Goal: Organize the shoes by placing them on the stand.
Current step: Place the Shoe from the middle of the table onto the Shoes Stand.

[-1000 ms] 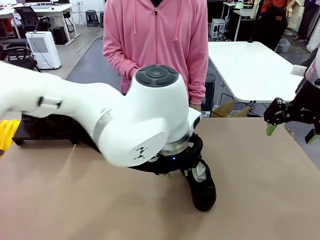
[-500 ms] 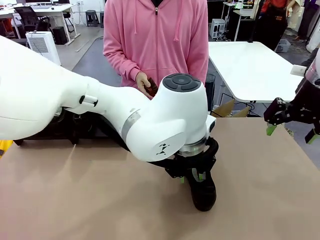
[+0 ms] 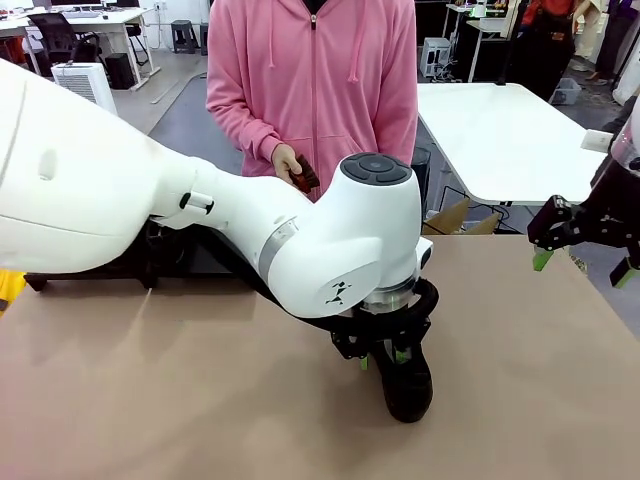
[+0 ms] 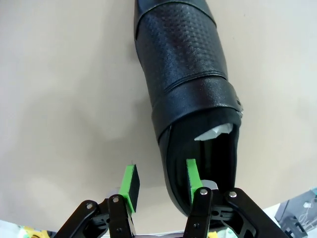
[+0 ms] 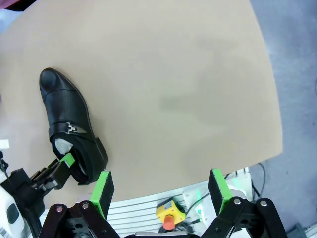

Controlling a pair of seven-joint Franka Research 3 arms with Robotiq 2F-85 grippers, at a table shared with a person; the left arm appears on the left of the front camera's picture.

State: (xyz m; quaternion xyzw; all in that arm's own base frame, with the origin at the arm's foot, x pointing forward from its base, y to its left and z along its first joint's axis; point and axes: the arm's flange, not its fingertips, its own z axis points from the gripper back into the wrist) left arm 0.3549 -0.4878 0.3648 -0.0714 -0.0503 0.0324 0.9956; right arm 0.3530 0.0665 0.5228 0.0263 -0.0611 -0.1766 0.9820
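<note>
Black and shiny, the shoe (image 3: 405, 378) is lying on the tan surface (image 3: 150, 400) near the robot's edge, well apart from the stand (image 3: 120, 262), which is sitting far off at the left side. A second ago the big white left arm was higher and more to the left, covering the person's hand. Now it is sitting lower and more to the right, right over the shoe, and the person's hand (image 3: 288, 165) is showing behind it, holding a small reddish-brown thing (image 3: 305, 175).

The left tool (image 4: 159, 181) is resting at the heel end of the shoe. One green pad is sitting inside the shoe's opening and the other is outside, with the side wall of the shoe between them. The pads are partly closed but not pressed on that wall, so the tool is not gripping the shoe yet. The gap has been staying the same for the last second.

This probably means the pick-up is almost ready, and gripping, lifting and carrying the shoe over to the stand is coming next.

The right tool (image 5: 161, 191) is hanging wide apart over the right edge of the surface, holding nothing.
</note>
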